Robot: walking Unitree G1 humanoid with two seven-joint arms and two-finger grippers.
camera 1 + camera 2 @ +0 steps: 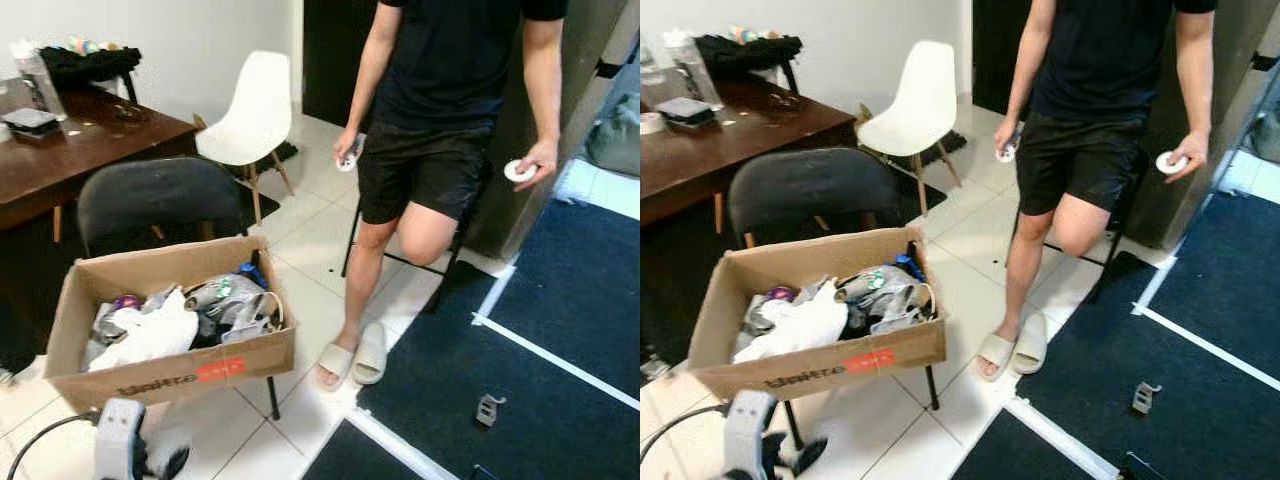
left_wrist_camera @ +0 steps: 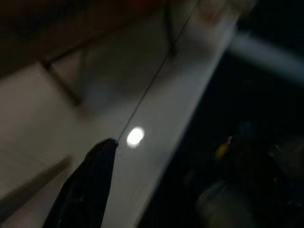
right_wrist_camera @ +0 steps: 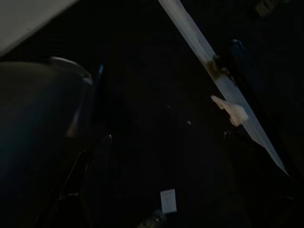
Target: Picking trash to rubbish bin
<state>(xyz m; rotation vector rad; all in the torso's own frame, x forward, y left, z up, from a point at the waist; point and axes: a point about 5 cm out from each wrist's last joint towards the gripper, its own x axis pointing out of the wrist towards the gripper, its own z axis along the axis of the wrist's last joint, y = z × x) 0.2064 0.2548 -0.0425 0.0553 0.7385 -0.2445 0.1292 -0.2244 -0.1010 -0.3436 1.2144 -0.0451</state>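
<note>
Low beside cardboard box (image 1: 170,375), left tool (image 1: 160,462) empty, spread unclear, right tool unclear

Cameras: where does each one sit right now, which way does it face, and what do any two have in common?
Left eye: on the head, looking forward and down at the cardboard box of trash on a dark chair; left arm at the bottom edge.
Right eye: beside it, same scene; both share the box, the white chair and a standing person.
Left wrist: on the left arm, looking along a black claw finger at pale floor tiles.
Right wrist: on the right arm, facing dark carpet and a white strip.
</note>
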